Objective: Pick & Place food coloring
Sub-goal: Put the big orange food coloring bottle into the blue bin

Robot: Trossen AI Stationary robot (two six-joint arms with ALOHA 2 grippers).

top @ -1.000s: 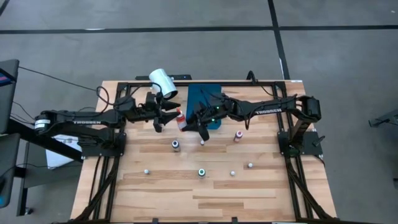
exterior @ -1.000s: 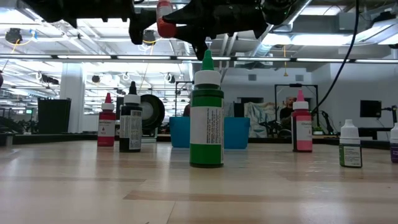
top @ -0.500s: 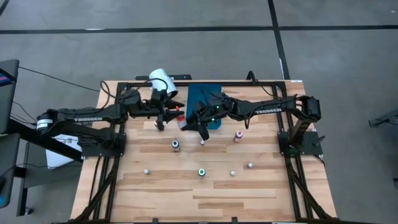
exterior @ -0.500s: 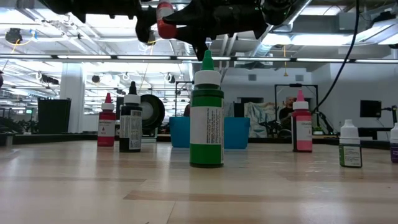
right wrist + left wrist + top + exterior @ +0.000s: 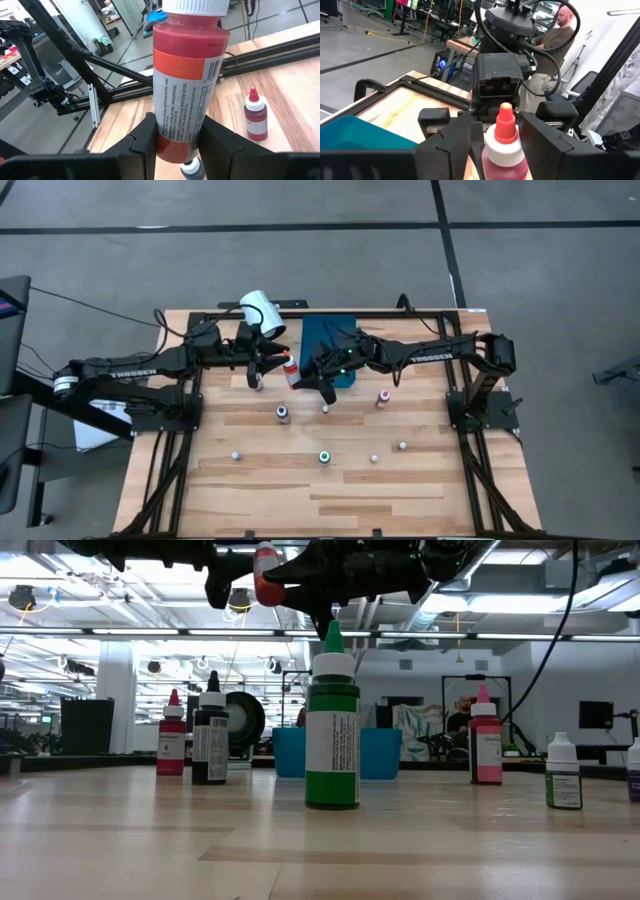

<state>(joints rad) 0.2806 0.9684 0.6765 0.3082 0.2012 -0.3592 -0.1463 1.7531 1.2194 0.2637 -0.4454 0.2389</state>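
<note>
- The table bore a blue tray at its back edge, with a white cylinder just to the tray's left.
- The right gripper hung above the table in front of the tray. It was clamped narrowly on the body of a red bottle, with a finger pressed to each side of the label.
- The left gripper hung a little higher, just in front of the cylinder. The red bottle's white cap and red tip reached into it. Whether it gripped the cap could not be told.
- The red bottle was held in the air between the two grippers, roughly upright, well above the wood.
- The other bottles stood upright on the table, well apart: a green bottle nearest the front, a dark bottle and a pink bottle farther back.
- A person showed in the room beyond the table.
</note>
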